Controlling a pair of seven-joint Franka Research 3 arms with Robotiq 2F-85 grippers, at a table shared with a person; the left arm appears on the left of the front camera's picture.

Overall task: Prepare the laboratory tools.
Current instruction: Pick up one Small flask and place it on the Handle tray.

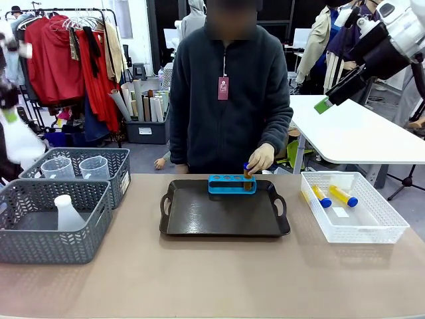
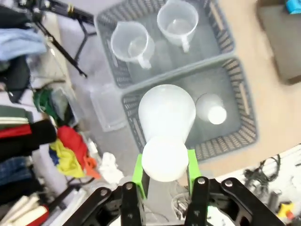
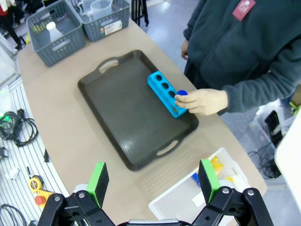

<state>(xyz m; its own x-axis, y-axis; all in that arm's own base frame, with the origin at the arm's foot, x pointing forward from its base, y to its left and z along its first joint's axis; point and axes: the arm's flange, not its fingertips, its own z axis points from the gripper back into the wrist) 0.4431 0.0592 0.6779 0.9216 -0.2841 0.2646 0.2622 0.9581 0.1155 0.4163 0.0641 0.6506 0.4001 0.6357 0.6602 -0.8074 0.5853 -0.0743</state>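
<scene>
At the far side of the table [image 1: 199, 279], a person's hand [image 1: 261, 157] is holding an amber tube [image 1: 248, 175] at the blue rack [image 1: 229, 184]. Seen from the left wrist, the left hand [image 2: 164, 165] is gripping a white flask [image 2: 167, 113] over grey baskets [image 2: 244, 101]. Seen from the right wrist, the right hand [image 3: 153, 181] is hanging open to the right of the tray [image 3: 122, 108].

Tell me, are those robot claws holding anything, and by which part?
The left claw grips a translucent white conical flask by its narrow top end. The right claw is open, holding nothing.
</scene>
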